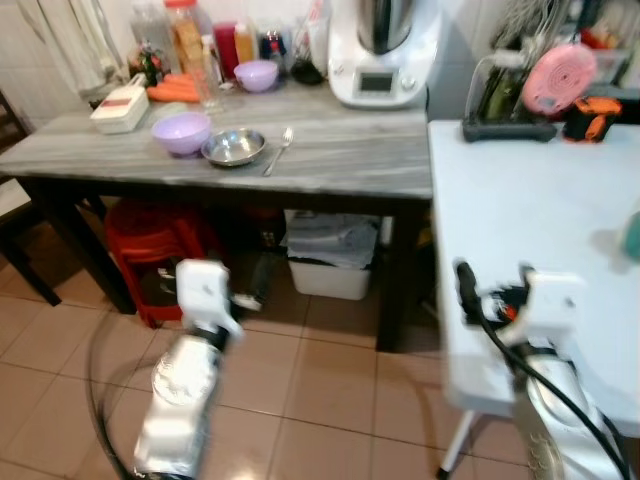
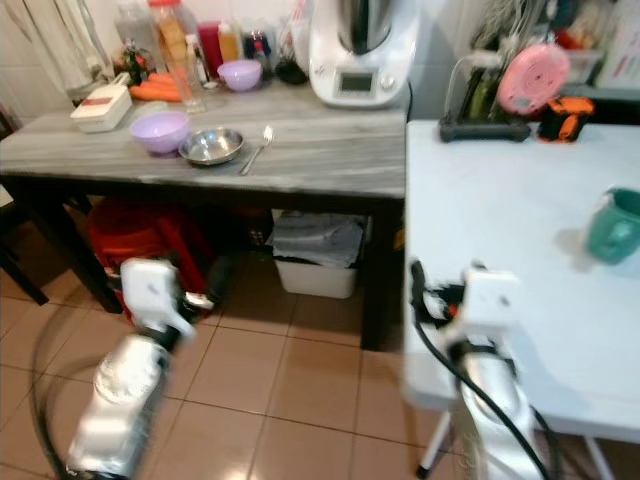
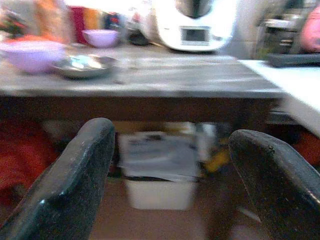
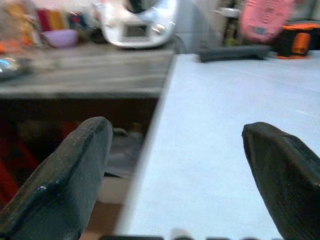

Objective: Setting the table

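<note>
Spoon (image 1: 279, 150), with its long axis running from the grey table's (image 1: 350, 160) back toward its front edge and its bowl at the far end, is being shown just beside the steel bowl (image 1: 234, 147) and lilac bowl (image 1: 181, 132). Left gripper (image 3: 167, 165) and right gripper (image 4: 175, 170) are being held low, jaws parted, empty. A green cup (image 2: 612, 226) is being shown on the white table (image 2: 500, 200).

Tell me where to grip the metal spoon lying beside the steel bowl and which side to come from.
Grip the slim metal spoon mid-handle, coming down from above with fingers across its length. It lies flat on the grey wooden table, handle toward the front edge, so a side approach would probably slip. Stay on its right, since the shallow steel bowl crowds its left.
</note>
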Motion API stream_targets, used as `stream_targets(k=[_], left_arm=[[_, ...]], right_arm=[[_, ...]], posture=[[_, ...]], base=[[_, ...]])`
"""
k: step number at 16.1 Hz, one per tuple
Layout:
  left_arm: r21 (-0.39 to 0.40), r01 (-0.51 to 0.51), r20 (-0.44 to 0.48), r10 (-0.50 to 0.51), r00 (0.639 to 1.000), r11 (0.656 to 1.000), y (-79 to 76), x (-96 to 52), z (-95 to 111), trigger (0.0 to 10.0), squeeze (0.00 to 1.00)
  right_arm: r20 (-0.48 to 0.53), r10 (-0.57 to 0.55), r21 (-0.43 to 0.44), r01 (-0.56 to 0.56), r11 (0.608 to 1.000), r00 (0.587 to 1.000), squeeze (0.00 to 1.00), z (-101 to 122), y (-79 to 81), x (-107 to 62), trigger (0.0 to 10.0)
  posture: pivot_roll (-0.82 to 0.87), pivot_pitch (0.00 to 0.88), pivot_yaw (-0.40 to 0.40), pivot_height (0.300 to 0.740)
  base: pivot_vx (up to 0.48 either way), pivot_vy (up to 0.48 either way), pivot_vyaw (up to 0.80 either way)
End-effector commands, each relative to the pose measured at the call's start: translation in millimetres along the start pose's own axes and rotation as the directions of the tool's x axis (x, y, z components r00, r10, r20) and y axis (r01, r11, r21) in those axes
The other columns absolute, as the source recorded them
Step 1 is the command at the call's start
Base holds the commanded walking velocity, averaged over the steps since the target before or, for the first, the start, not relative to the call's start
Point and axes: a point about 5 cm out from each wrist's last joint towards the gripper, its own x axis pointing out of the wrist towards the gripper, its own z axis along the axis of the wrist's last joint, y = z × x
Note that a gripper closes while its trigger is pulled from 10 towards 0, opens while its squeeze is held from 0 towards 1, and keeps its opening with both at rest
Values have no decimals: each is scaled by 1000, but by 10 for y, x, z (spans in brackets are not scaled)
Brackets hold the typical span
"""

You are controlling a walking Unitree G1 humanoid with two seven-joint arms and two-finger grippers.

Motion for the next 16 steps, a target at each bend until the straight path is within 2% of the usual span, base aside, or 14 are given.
stream_targets(k=[1, 3, 7, 10, 13, 16], left_arm=[[20, -31, 7, 31, 1000, 999, 77, -14, 31, 10000, 0], [9, -25, 9, 25, 1000, 1000, 27, -10, 28, 10000, 0], [10, -16, 9, 16, 1000, 1000, 23, 4, 40, 10000, 0], [12, -5, 14, 5, 1000, 1000, 12, 25, 57, 10000, 0], [13, 1, 16, -1, 1000, 1000, 4, 45, 64, 10000, 0], [14, 5, 19, -6, 1000, 1000, 1, 59, 74, 10000, 0]], right_arm=[[24, 15, 3, -15, 1000, 1000, 0, 75, 48, 16, 10000], [21, 12, -5, -12, 1000, 1000, 0, 83, 28, 31, 10000], [22, -1, -11, 1, 1000, 1000, 0, 88, 48, 15, 10000], [44, -52, -36, 54, 998, 998, 0, 125, -27, -15, 10000], [71, -69, -11, 70, 998, 995, 0, 162, -58, -10, 10000], [79, -64, -12, 65, 998, 995, 0, 180, -24, -1, 10000]], posture=[[-86, 25, 28, 740], [-86, 26, 18, 740], [-87, 28, 20, 740], [-104, 32, 38, 740], [-107, 32, 44, 740], [-103, 29, 47, 740]], base=[[0, -296, 0], [0, -294, 0], [0, -292, 0], [0, -292, 0], [0, -294, 0], [0, -295, 0]])
